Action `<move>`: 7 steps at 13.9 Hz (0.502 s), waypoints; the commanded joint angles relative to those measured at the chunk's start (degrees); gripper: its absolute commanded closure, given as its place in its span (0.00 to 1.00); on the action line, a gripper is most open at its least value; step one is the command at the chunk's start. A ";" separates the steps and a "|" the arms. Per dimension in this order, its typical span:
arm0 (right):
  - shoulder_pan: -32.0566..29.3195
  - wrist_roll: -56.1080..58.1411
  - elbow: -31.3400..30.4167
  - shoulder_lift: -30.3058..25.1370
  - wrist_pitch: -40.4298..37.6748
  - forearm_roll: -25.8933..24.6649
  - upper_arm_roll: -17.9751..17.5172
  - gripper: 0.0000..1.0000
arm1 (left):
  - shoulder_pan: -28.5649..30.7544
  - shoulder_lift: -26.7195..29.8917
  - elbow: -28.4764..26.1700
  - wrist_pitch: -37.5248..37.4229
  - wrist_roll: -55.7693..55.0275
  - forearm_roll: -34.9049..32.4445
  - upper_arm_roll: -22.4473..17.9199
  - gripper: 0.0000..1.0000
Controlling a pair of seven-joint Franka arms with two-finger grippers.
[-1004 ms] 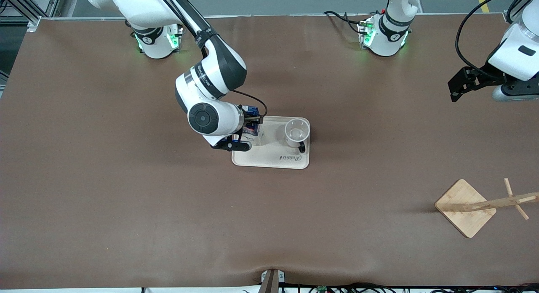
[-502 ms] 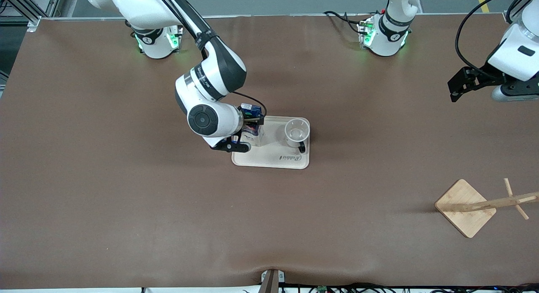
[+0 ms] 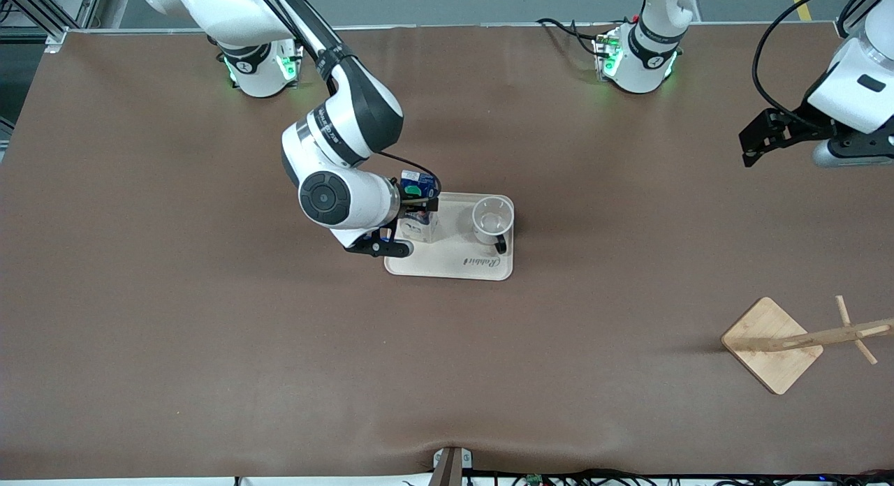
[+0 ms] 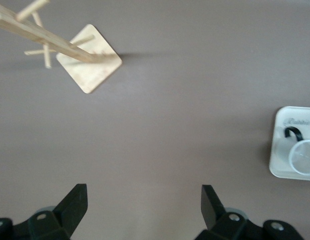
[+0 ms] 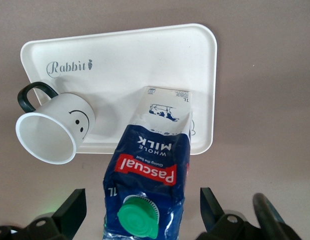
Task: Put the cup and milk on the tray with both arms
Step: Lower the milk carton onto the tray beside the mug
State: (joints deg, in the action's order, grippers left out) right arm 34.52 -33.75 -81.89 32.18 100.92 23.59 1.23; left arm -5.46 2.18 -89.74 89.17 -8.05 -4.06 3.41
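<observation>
Cream tray (image 3: 454, 266) carries cup (image 3: 491, 221) and upright milk (image 3: 418, 205). Right gripper (image 5: 139, 210) spread around milk, clear to lift straight up. Left gripper (image 4: 144, 205) spread, waiting at table's edge.

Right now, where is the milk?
The milk stands upright on the tray, at its end toward the right arm, beside the cup. The open right gripper is right above it.
</observation>
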 commanded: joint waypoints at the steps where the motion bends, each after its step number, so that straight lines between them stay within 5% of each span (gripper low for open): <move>1: -0.68 -0.70 2.43 0.08 -1.25 1.01 -0.17 0.00 | 1.41 1.86 -0.97 -2.06 1.38 2.21 0.01 0.00; 7: -7.08 -0.18 12.70 -0.62 -12.55 1.36 -0.43 0.00 | 3.17 2.39 -0.88 -2.77 4.27 3.53 -0.34 0.00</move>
State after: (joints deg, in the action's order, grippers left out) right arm 30.91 -33.77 -72.86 31.80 93.90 23.62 1.52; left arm -3.71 3.19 -89.75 86.86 -5.78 -1.92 3.25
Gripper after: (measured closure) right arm 0.000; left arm 0.000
